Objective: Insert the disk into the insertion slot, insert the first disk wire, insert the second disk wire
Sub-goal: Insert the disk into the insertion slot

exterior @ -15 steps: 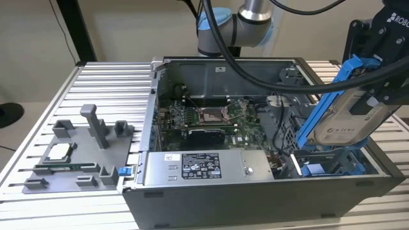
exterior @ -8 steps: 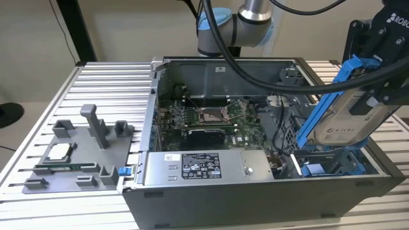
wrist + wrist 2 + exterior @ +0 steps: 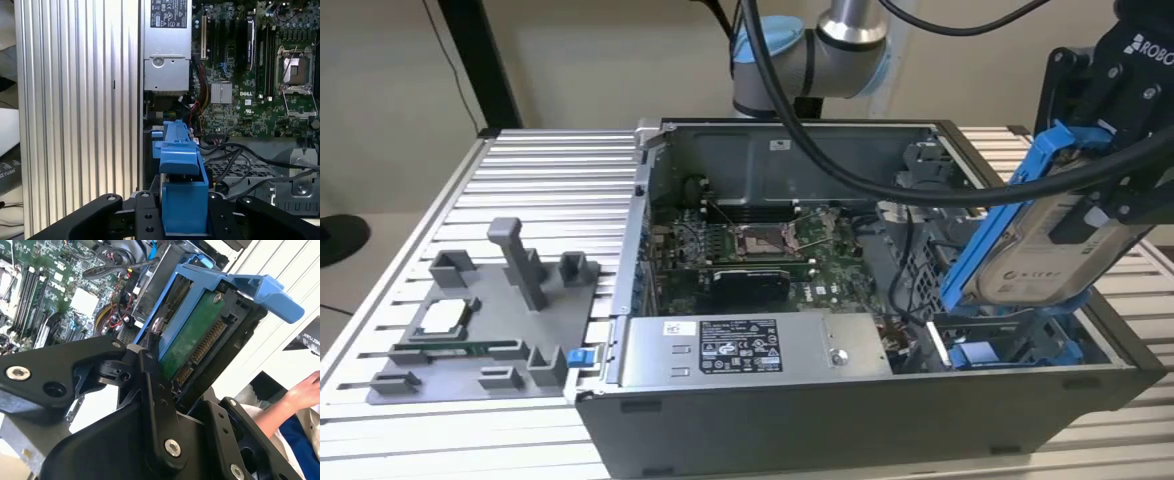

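Observation:
My gripper (image 3: 1105, 150) is shut on the disk (image 3: 1047, 245), a silver-grey drive with a white label in a bright blue carrier frame. The disk hangs tilted, long side nearly upright, above the open computer case at the exterior view's right. Just under its lower end lies the insertion slot (image 3: 1014, 348), a bay with blue rails in the case's near right corner. In the second wrist view the disk (image 3: 192, 342) shows its green circuit board and connector edge between black fingers (image 3: 152, 390). In the first wrist view the blue carrier (image 3: 181, 195) sits between the fingers. Loose black cables (image 3: 240, 152) lie beside the bay.
A grey labelled power-supply box (image 3: 747, 350) fills the case's near side, with the motherboard (image 3: 754, 250) behind it. A grey fixture with small parts (image 3: 480, 320) lies on the ribbed table at the exterior view's left. A person's hand (image 3: 305, 387) is nearby in the second wrist view.

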You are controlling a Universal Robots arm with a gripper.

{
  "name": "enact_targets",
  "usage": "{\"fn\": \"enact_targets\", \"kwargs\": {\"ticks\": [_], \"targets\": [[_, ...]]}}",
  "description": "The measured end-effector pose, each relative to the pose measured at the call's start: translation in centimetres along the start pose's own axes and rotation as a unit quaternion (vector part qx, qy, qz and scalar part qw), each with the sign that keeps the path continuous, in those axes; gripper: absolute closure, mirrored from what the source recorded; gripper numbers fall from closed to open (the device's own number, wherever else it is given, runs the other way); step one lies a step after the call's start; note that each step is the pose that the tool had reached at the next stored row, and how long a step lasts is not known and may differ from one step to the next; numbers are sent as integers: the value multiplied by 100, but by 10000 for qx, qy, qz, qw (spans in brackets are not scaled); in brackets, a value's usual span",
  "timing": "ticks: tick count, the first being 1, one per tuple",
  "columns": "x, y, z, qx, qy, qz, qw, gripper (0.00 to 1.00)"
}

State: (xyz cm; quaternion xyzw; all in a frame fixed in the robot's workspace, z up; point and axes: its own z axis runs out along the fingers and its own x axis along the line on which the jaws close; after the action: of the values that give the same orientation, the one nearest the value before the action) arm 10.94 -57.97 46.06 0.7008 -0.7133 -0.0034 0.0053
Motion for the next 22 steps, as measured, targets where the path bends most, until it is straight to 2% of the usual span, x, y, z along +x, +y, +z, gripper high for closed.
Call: {"fn": "enact_targets", "kwargs": {"ticks": [4, 7, 11, 18, 22], "targets": [[0, -1, 65, 41, 3, -3, 10000, 100], [0, -2, 120, 53, 1, -3, 10000, 100], [0, -12, 195, 58, 0, -3, 10000, 100], [-4, -78, 303, 59, 2, -13, 10000, 100], [-29, -109, 365, 60, 1, -22, 10000, 100]]}}
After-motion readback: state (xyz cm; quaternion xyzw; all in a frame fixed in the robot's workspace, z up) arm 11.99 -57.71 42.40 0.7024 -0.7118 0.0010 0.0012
